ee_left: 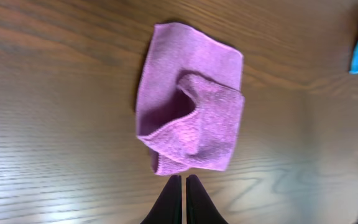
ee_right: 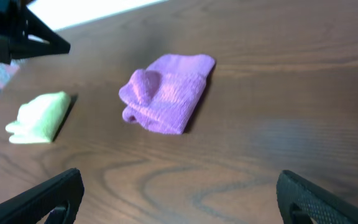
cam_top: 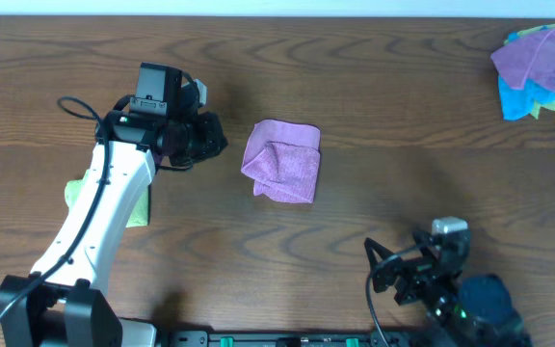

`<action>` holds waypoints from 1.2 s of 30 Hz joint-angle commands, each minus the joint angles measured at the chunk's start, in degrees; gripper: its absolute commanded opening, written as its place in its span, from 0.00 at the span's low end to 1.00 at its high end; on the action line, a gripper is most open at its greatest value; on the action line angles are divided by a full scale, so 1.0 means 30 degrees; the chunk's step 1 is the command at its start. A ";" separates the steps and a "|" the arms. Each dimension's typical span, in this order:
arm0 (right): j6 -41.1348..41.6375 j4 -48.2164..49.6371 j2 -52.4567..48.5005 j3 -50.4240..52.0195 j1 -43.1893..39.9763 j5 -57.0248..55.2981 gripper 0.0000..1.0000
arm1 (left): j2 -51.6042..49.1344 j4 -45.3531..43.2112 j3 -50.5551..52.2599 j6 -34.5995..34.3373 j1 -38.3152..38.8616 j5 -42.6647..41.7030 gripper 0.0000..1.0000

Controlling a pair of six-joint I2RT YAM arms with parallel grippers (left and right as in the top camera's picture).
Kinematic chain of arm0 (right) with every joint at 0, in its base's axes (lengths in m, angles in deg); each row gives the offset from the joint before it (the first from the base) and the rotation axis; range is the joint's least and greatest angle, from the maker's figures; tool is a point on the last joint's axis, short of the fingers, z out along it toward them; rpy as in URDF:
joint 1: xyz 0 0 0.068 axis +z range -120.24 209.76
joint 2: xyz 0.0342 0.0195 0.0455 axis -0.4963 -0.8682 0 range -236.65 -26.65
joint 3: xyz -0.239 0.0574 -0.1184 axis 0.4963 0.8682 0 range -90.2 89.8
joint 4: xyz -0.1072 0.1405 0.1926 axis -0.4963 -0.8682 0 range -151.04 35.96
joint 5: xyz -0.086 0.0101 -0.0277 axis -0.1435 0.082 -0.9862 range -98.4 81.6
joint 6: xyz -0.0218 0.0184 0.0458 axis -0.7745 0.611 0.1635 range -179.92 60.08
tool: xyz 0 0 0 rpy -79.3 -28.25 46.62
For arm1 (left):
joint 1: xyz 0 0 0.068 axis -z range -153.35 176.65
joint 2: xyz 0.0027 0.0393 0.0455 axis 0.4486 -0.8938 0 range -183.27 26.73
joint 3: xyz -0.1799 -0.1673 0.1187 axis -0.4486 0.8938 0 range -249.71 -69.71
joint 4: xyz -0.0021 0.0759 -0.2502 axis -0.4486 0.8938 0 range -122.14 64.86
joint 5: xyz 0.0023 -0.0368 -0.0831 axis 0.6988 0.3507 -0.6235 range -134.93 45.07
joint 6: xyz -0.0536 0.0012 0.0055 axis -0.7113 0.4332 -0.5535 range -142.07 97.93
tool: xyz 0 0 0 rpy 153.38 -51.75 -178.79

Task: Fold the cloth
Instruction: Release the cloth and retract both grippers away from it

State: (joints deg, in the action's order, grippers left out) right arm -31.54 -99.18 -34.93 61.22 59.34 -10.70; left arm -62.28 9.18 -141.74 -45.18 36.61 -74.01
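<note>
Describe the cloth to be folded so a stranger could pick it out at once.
On the dark wooden table, look near the middle, just in front of the left arm's shut end effector. There lies the cloth, a small, loosely folded lilac-purple bundle. Its plain lilac sets it apart from the lime-green cloth beside the left arm and the multicoloured heap in the far right corner.

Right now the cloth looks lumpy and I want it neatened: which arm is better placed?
Left. The left claw, shut, sits just beside the lilac cloth; the open right claw is moving farther off.
</note>
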 commanded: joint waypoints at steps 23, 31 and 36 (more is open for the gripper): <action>0.0525 0.0211 0.2630 0.3060 0.0022 -0.7715 0.99 | 0.5501 0.3359 0.0284 -0.2069 -0.0102 0.0051 0.06; 0.0532 0.0117 0.2637 0.3060 0.0022 -0.7708 0.99 | 0.9209 0.0328 0.5486 -0.5195 -0.0102 0.0503 0.06; 0.0532 0.0102 0.2637 0.3060 0.0022 -0.7708 0.99 | 1.0499 -0.4707 1.0338 -0.7584 -0.0102 -0.1035 0.10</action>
State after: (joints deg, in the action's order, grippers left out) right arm -30.75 -98.85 -27.47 70.16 59.34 -32.87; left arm -31.66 -1.46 -115.88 -62.25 36.50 -74.62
